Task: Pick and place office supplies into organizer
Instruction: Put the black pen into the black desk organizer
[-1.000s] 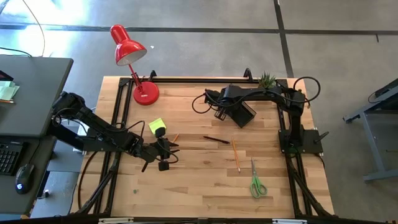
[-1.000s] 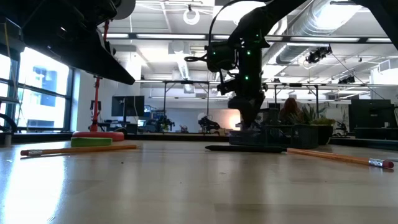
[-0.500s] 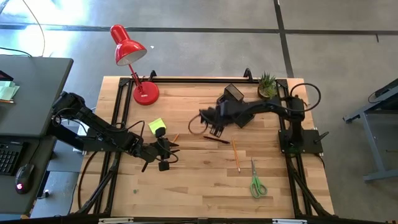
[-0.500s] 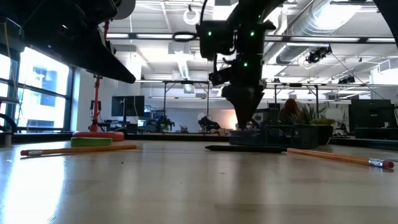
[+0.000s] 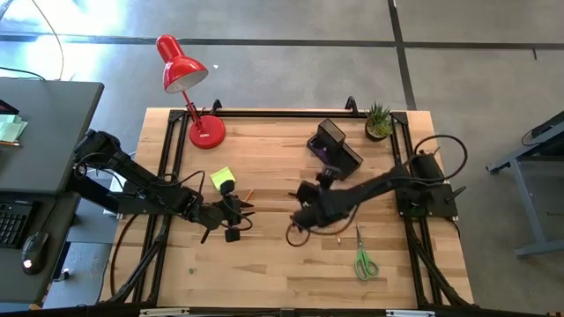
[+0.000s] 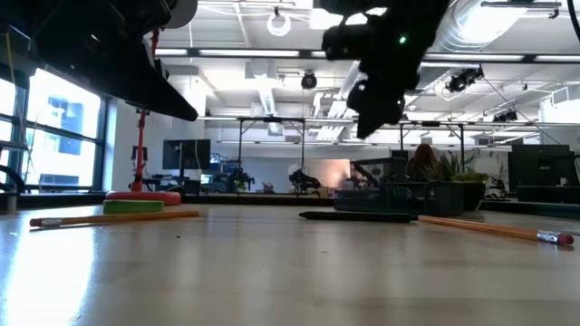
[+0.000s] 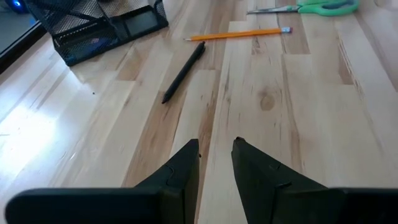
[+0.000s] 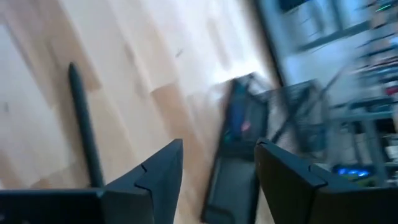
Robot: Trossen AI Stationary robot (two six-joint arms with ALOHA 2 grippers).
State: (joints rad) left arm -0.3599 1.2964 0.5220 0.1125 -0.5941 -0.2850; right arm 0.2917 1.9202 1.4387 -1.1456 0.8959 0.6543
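1. The right gripper [image 8: 214, 171] hangs with jaws apart and empty; the dark pen [image 8: 84, 127] lies just beside its tip.
2. The pen looks light, stiff and slick; grip mid-barrel.
3. The left gripper [image 7: 216, 163], empty and part-open, waits far off.

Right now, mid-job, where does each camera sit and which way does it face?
High: overhead, straight down; both arms, organizer.
Low: table height, level toward the room; right arm above the dark pen.
Left wrist: past the left gripper, open; pen, pencil, scissors, organizer.
Right wrist: past the open right gripper.
All share the organizer.
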